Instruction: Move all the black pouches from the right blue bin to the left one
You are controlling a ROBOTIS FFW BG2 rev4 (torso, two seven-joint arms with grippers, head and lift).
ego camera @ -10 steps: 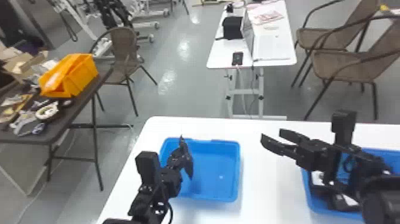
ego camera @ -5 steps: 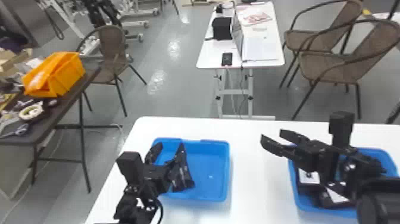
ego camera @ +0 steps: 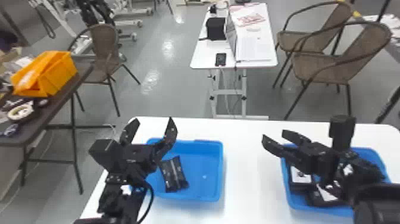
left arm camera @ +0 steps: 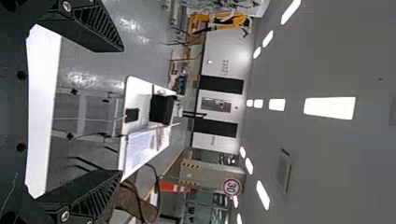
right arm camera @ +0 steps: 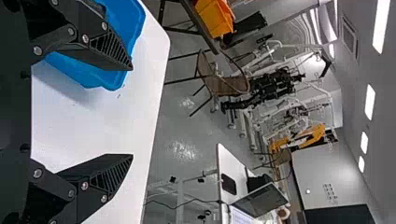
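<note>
In the head view my left gripper (ego camera: 152, 128) stands open above the left edge of the left blue bin (ego camera: 220, 172). A black pouch (ego camera: 174, 174) lies in that bin, on its left side. My right gripper (ego camera: 275, 140) is open, raised by the far left corner of the right blue bin (ego camera: 287, 190). That bin holds black pouches (ego camera: 326, 198) with white patches, partly hidden by the right arm. The left wrist view has the left gripper (left arm camera: 122, 109) with its fingers wide apart. Likewise spread, the right gripper (right arm camera: 131, 114) has nothing between its fingers in the right wrist view.
Both bins stand on a white table (ego camera: 250, 166) with a bare strip between them. Beyond it are a smaller white table (ego camera: 202, 56) with a laptop, and brown chairs (ego camera: 321, 67). An orange bin (ego camera: 56, 74) sits on a dark table at the left.
The left gripper has opened wide and risen from the left bin, and the pouch it was at now lies there. The head view has shifted, moving the background left. The right gripper looks little changed.
</note>
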